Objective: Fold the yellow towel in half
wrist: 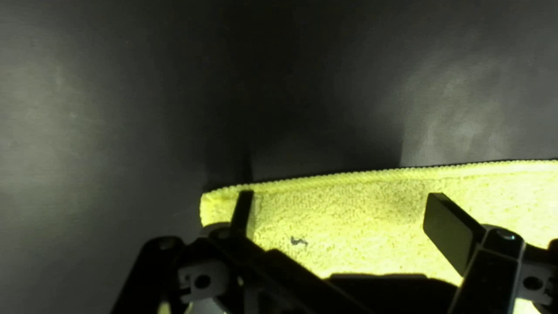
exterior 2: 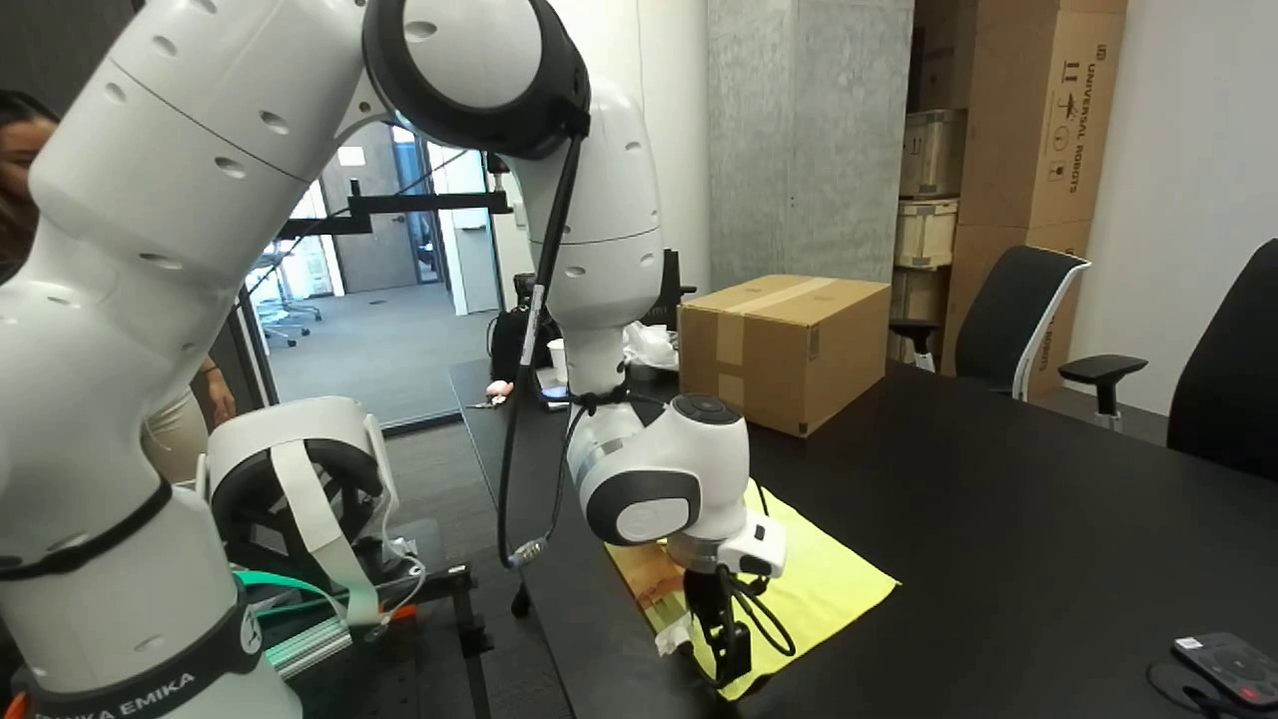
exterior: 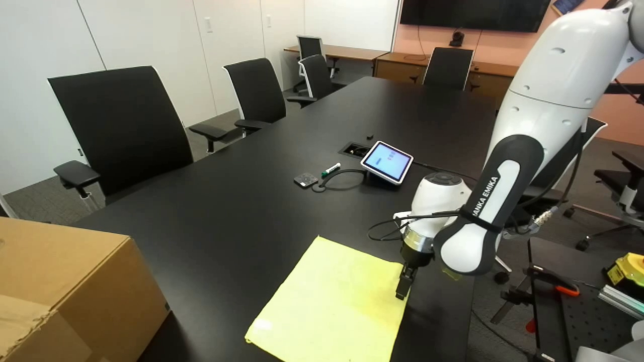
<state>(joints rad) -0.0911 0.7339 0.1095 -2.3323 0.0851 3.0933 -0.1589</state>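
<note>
The yellow towel (exterior: 327, 306) lies flat and spread out on the black table in both exterior views. It also shows beside and behind the arm's wrist (exterior 2: 824, 579). In the wrist view, one stitched edge and a corner of the towel (wrist: 348, 213) run beneath the fingers, with a small dark mark on the cloth. My gripper (exterior: 402, 294) points down over the towel's edge near a corner. In the wrist view its two fingers (wrist: 340, 194) are wide apart with nothing between them but the towel below. I cannot tell whether the fingertips touch the cloth.
A tan cardboard box (exterior: 85, 291) stands on the table beside the towel. A small tablet (exterior: 387, 162), a marker (exterior: 331, 169) and a flat dark device (exterior: 306, 180) lie farther along the table. A cart (exterior: 578, 301) with tools stands off the table's edge. Chairs line the table.
</note>
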